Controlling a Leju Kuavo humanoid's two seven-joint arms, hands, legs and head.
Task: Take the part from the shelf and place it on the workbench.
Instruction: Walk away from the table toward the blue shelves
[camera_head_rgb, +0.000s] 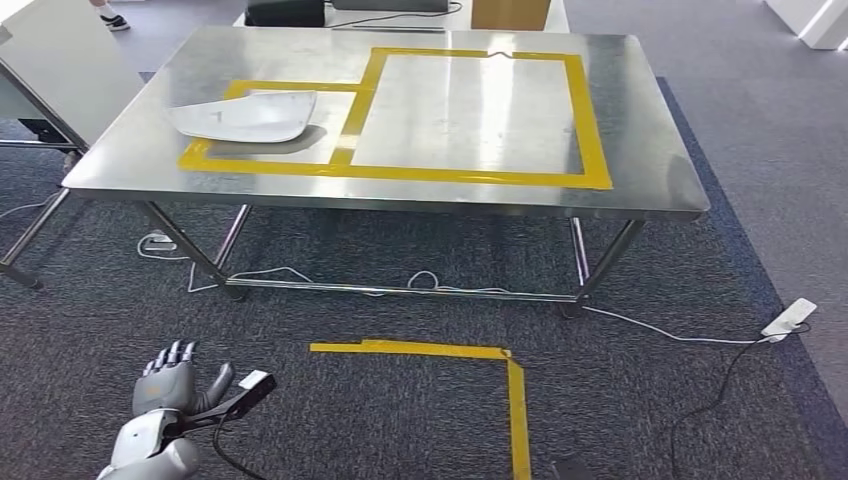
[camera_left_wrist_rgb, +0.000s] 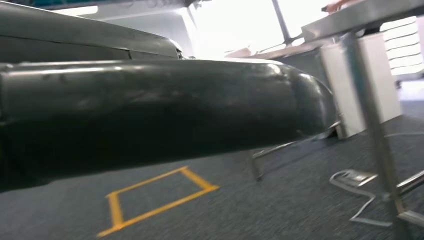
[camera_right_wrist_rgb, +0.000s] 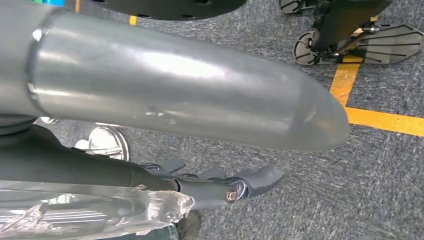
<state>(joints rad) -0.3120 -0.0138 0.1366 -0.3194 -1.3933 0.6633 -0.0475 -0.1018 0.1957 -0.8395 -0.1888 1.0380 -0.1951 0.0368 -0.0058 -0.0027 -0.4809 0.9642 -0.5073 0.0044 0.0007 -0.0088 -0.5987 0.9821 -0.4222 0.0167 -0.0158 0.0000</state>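
Note:
The part (camera_head_rgb: 245, 115) is a white, curved, flat panel. It lies on the steel workbench (camera_head_rgb: 640, 120), inside the smaller yellow-taped box at the bench's left end. My left hand (camera_head_rgb: 175, 385) hangs low over the carpet well in front of the bench, fingers spread and holding nothing. In the left wrist view that hand (camera_left_wrist_rgb: 150, 110) is a dark blurred shape close to the lens. My right hand (camera_right_wrist_rgb: 200, 130) points down at the carpet, its thick grey thumb above the straight darker fingers (camera_right_wrist_rgb: 240, 182), with nothing in it.
A larger yellow-taped rectangle (camera_head_rgb: 470, 100) covers the bench's middle and right. Yellow tape (camera_head_rgb: 480, 352) marks a corner on the carpet in front. Cables and a white power strip (camera_head_rgb: 790, 318) lie under and right of the bench. Another table (camera_head_rgb: 60, 60) stands at the left.

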